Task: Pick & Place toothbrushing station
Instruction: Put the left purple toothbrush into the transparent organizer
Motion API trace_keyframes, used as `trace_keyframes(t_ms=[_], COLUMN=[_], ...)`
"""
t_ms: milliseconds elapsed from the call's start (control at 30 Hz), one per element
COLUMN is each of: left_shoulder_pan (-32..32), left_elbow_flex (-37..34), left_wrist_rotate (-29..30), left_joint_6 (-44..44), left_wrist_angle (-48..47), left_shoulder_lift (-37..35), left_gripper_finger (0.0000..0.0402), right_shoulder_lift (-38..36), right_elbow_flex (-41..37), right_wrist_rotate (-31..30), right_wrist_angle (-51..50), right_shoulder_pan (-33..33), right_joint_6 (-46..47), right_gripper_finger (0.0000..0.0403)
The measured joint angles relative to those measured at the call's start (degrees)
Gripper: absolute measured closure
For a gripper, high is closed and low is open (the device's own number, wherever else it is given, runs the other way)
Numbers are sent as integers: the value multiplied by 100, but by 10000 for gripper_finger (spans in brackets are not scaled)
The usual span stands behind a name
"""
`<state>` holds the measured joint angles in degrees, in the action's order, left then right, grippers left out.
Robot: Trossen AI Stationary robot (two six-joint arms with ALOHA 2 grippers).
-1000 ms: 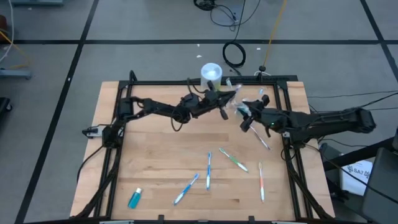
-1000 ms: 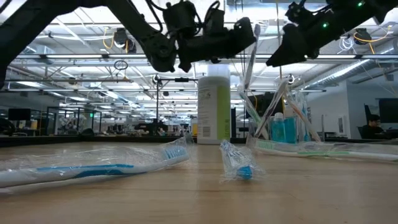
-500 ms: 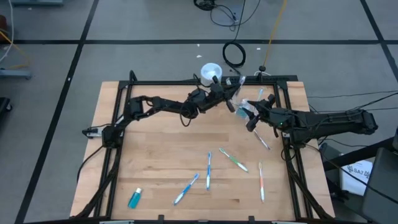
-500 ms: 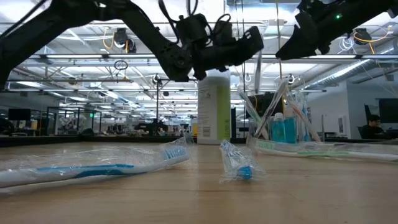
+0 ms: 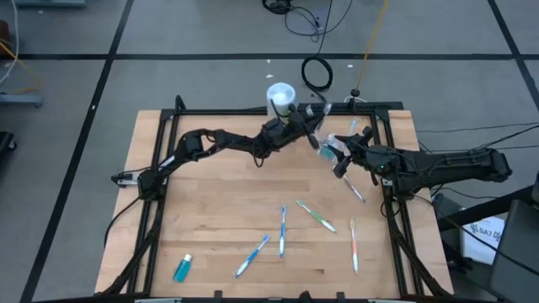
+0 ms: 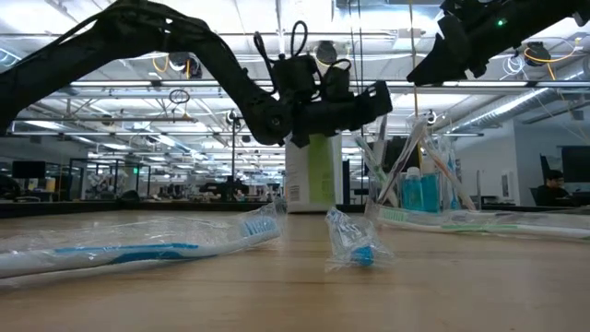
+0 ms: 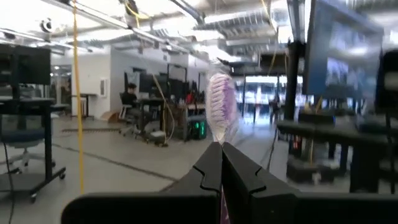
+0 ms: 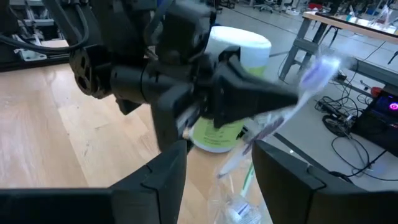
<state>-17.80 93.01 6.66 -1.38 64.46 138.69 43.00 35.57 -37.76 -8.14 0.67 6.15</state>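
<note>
My left gripper is at the table's far edge, shut on a plastic-wrapped toothbrush with a pinkish head. It hovers just left of the clear cup, which stands on the table holding several toothbrushes and teal tubes. The cup also shows in the high view. My right gripper is open and empty, above the cup's near right side. Loose toothbrushes and a teal tube lie flat on the table's near half. My left gripper pinches the toothbrush's handle between its two shut fingers. The bristle head sticks out past the fingertips. The fingers come about level from the table's left. The brush is lifted clear of the table, slanting with its head up.
A white bottle with a green label stands at the far edge, right behind my left gripper. A wrapped blue toothbrush and a small wrapped piece lie near the low camera. More brushes, green and orange, lie at near right.
My left gripper has carried the toothbrush toward the table's far edge and the cup, and has come down somewhat, staying shut. My right gripper has risen a little. The white bottle has shifted slightly toward the table's left.
</note>
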Motion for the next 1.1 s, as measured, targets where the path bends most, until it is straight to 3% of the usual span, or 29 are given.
trace_keyframes(t_ms=[400,567,700,1100], left_shoulder_pan=[226,334,388,413], left_elbow_flex=[-4,-5,-16,-24], left_wrist_rotate=[-233,-889,-1018,-1440], left_joint_6=[-513,-647,-562,-444], left_wrist_angle=[226,358,358,216], left_shoulder_lift=[4,-1,-102,-385], left_gripper_finger=[401,401,401,401], right_shoulder_lift=[2,-2,9,9], right_elbow_flex=[0,-118,-421,-1272], right_wrist_rotate=[4,-147,-146,-110], right_wrist_angle=[13,45,36,2831], right_shoulder_pan=[0,13,173,389], right_joint_6=[4,-35,-248,-1493], right_gripper_finger=[227,227,227,218])
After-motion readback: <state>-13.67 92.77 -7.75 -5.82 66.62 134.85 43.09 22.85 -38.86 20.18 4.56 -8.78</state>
